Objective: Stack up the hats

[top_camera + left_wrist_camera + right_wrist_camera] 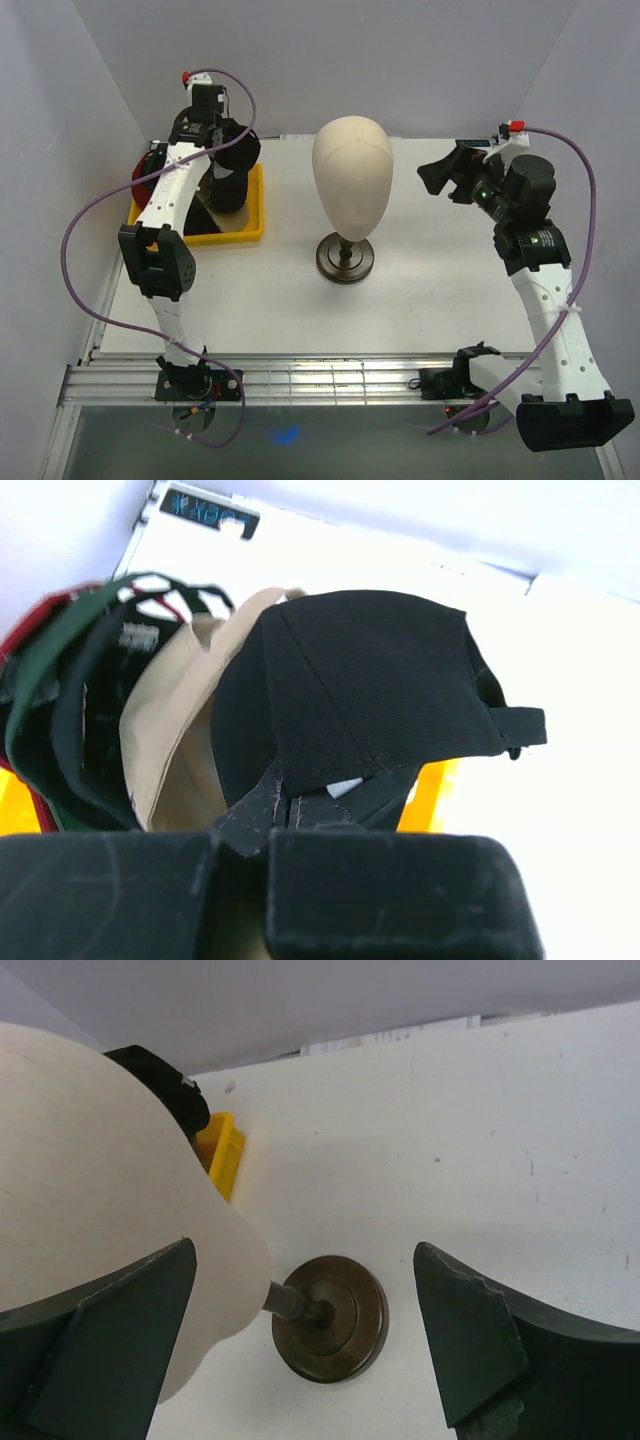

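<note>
Left arm stretched over tray, claw pinching black cap

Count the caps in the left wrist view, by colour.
black cap: 2
tan cap: 1
dark green cap: 1
red cap: 1
Total: 5

The white table carries two things. A yellow tray sits at its 9 o'clock edge, toward the far left corner. At the centre stands a round dark stand bearing a beige mannequin head, which stands upright. A metal rail runs along the 6 o'clock edge.
</note>
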Motion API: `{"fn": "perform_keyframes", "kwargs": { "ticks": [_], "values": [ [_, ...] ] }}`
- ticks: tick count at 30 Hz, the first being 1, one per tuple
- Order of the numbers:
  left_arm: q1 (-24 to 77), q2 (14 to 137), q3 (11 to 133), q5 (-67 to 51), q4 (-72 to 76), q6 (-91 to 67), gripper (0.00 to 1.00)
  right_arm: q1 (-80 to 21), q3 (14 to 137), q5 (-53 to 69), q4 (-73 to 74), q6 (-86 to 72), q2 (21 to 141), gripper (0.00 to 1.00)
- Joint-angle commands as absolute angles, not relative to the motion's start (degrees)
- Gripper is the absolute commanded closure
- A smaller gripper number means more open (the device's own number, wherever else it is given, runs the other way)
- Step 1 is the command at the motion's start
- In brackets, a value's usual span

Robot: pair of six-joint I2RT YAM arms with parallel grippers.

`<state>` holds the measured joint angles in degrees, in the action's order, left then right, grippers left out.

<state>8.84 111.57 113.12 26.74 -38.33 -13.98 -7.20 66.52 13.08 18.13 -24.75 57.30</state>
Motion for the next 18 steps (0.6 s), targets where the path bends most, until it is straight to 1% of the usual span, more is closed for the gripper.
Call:
{"fn": "perform_keyframes", "kwargs": {
  "ticks": [1,8,11,14,17,18],
  "values": [
    [8.7,107.9,117.3,25.5,-40.1,-13.7,1.00,-7.2,71.6,14.1,11.6,-23.5,56.2,0.05],
    [8.7,108.2,130.2,22.7,-44.0,-15.6,1.00,-7.3,77.3,19.0,0.7,-25.7,58.6,0.05],
    [8.7,107.4,133.8,20.8,-44.9,-17.0,1.00,-8.8,81.1,20.4,-2.6,-26.3,61.3,0.03],
    [8.8,106.3,134.6,18.8,-44.9,-17.9,1.00,-13.0,86.0,20.3,-2.9,-24.7,64.3,0.02],
    [8.9,104.2,133.9,18.3,-44.9,-18.8,1.00,-20.1,93.4,18.1,-0.2,-20.3,68.2,0.02],
    [8.9,103.3,133.5,18.3,-44.8,-19.0,1.00,-24.3,95.4,16.5,1.0,-18.9,70.2,0.02]
  ]
}}
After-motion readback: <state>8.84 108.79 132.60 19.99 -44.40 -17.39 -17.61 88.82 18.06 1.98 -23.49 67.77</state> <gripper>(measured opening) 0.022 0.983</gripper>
